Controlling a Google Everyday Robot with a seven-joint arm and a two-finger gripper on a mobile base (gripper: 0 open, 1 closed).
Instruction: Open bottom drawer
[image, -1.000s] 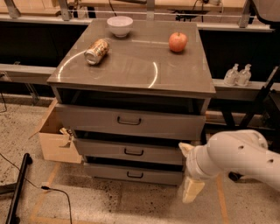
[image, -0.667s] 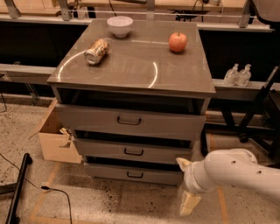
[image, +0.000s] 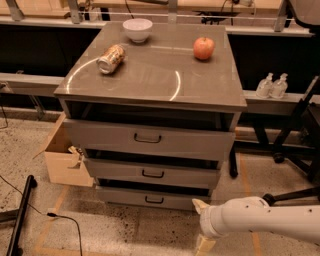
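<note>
The bottom drawer (image: 120, 196) is the lowest and shallowest grey front of the cabinet, with a small dark bar handle (image: 154, 200). It looks slightly out, like the two drawers above it. My gripper (image: 202, 225) is at the bottom of the view, on a white arm coming in from the right. It sits low by the drawer's right end, to the right of and below the handle, touching nothing. Its two cream fingers (image: 201, 205) stand apart, one above the other, and are empty.
On the cabinet top (image: 150, 75) are a white bowl (image: 137, 29), a can lying on its side (image: 111, 58) and a red apple (image: 203, 48). An open cardboard box (image: 62, 160) stands left of the cabinet. Two bottles (image: 271, 85) sit on the right ledge. A black pole (image: 20, 215) and cable lie on the floor at left.
My gripper and arm have dropped lower, from beside the middle and bottom drawers to floor level by the bottom drawer's right corner. The drawers have not moved.
</note>
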